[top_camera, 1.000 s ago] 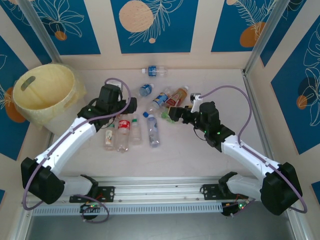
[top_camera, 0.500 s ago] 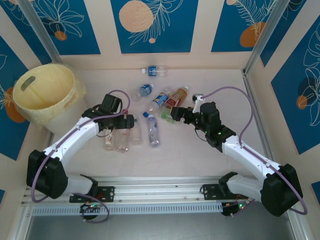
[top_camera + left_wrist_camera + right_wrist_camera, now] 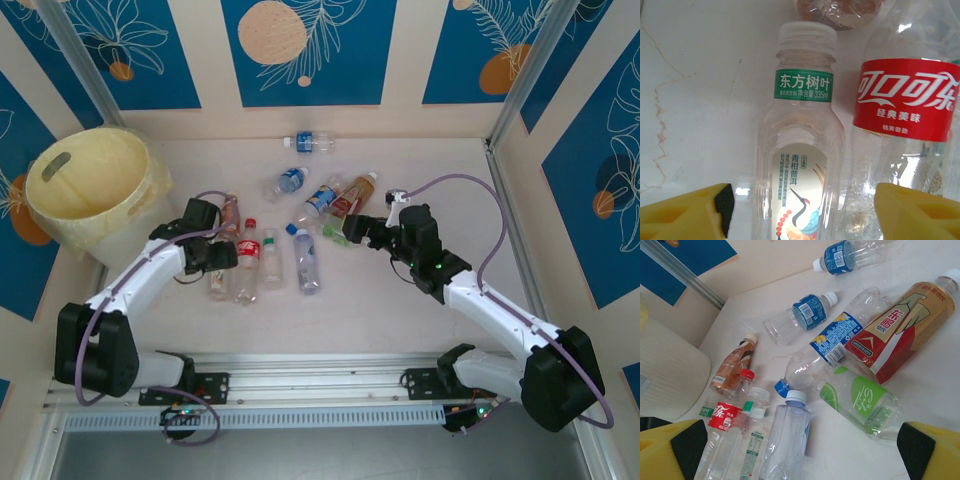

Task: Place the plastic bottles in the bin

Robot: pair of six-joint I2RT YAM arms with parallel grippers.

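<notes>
Several plastic bottles lie loose mid-table. My left gripper (image 3: 220,260) is open and low over a clear bottle with a green neck band and crane label (image 3: 802,165). That bottle lies between the yellow fingers (image 3: 685,215), and a red-labelled cola bottle (image 3: 905,100) lies along the right finger. My right gripper (image 3: 352,230) is open above a green lime-label bottle (image 3: 860,400) and a clear white-capped bottle (image 3: 787,440). The pale-yellow bin (image 3: 90,185) stands at the far left, with nothing visible inside it.
Further bottles: an orange-red one (image 3: 900,327), a blue-labelled one (image 3: 827,347), a small blue one (image 3: 800,320), a brown one (image 3: 230,212), and one alone near the back wall (image 3: 310,142). Patterned walls close the sides. A metal rail (image 3: 320,385) runs along the near edge.
My left gripper has swung left and toward the near edge, coming down over the leftmost bottles. The right arm has barely moved.
</notes>
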